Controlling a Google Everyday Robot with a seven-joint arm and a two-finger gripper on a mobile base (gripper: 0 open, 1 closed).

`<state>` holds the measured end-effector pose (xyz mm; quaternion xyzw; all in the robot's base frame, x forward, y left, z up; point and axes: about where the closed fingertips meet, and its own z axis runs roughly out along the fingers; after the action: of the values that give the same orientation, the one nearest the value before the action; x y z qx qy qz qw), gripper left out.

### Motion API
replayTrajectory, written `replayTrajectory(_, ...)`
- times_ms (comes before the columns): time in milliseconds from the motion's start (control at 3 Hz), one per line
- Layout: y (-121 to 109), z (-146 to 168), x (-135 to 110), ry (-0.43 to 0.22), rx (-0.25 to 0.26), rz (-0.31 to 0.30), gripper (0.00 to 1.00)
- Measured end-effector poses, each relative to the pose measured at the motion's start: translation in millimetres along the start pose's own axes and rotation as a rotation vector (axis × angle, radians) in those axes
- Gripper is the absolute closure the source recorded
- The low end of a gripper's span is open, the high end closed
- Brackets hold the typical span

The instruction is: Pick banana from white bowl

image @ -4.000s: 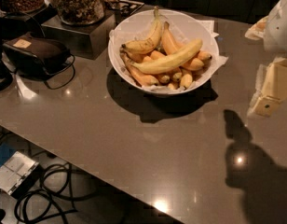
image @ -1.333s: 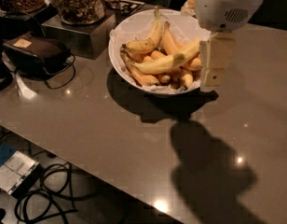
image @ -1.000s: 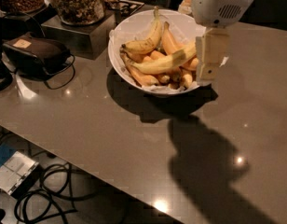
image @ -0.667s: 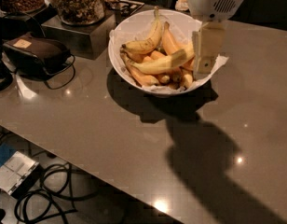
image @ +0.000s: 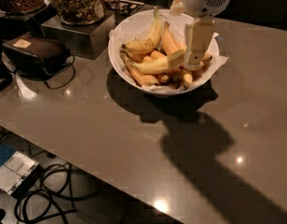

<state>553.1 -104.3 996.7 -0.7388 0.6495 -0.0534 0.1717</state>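
Well left of the bowl (image: 111,50), a black pouch (image: 35,53) is lying on the table (image: 87,125). Up-left of the bowl, a snack jar (image: 79,3) is sitting on a dark box (image: 78,34).

Inside the bowl, the banana (image: 157,65) is lying across the middle on top of small orange bananas (image: 142,77). Its tip is pointing left and its right end is running under the gripper (image: 195,62). A speckled banana (image: 144,43) is resting just behind it.

The gripper is hanging over the bowl's right half, at or just above the banana's right end. I can't tell whether it is released or clenched.

Handling, as a judgement: it is looking light and fairly stiff, with smooth, slightly slippery skin, and likely bruising under a hard squeeze. The thick mid-section is looking like the best hold, taken across the width and not at the tapering tip. Neighbours are crowding it, so a straight-up lift is looking safest.
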Motion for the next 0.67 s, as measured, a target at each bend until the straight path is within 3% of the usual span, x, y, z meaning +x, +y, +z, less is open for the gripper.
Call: replayTrajectory(667, -13.4, 12.1, -5.7, -0.005, -0.019, -0.011, 0.50)
